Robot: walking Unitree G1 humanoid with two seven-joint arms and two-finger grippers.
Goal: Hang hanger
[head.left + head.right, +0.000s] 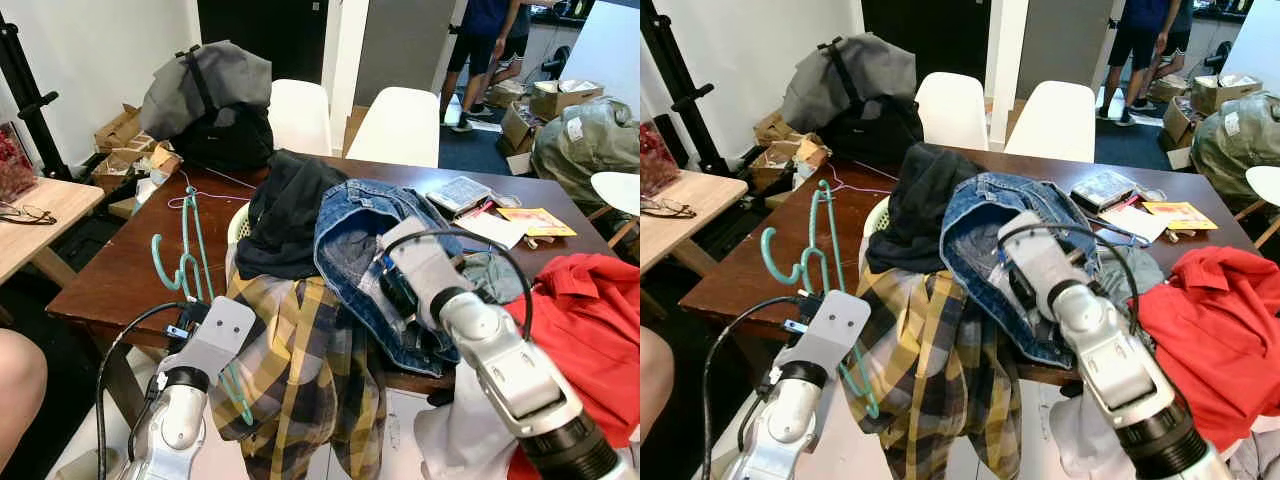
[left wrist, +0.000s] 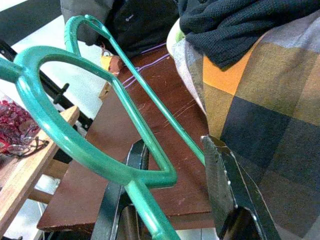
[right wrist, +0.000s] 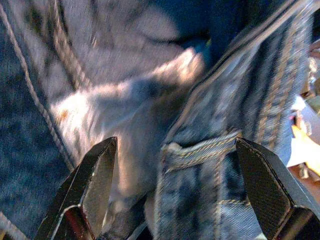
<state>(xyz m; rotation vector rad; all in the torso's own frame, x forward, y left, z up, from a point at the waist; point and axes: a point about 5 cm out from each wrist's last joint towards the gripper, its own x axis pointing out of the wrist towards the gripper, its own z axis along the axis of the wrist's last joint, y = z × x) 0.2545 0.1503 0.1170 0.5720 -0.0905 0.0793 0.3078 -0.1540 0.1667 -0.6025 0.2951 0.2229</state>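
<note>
At the bottom of the head views the two silver arms reach toward a dark brown table [image 1: 120, 270]. The left gripper [image 2: 175, 200] sits at the lower left, at the table's near edge, and holds a teal hanger [image 1: 190, 262]. In the left wrist view its fingers [image 2: 235, 190] stand a little apart, with the hanger's bar running between them and resting against the left-hand one (whether they press on it cannot be told). The hanger rises upright from the gripper, its hook near the middle left of the frame, just beside the heap of clothes.

The right gripper [image 3: 175, 195] is at centre right, pushed into a pair of blue jeans [image 1: 360, 240]. Its fingers [image 3: 265, 185] are spread wide, with a folded seam of denim between them.

The jeans lie on top of a heap in the middle of the table, over a yellow and dark plaid shirt [image 1: 300, 370] that hangs off the near edge, and next to a black garment [image 1: 285, 215]. A red garment [image 1: 590, 320] lies at the right edge. Behind the table stand two white chairs [image 1: 400, 125], and a grey and black backpack [image 1: 210, 100] sits at the upper left. A pair of glasses [image 1: 25, 213] rests on a light wooden table [image 1: 50, 215] at the far left. A person's legs [image 1: 480, 60] show at the upper right.
</note>
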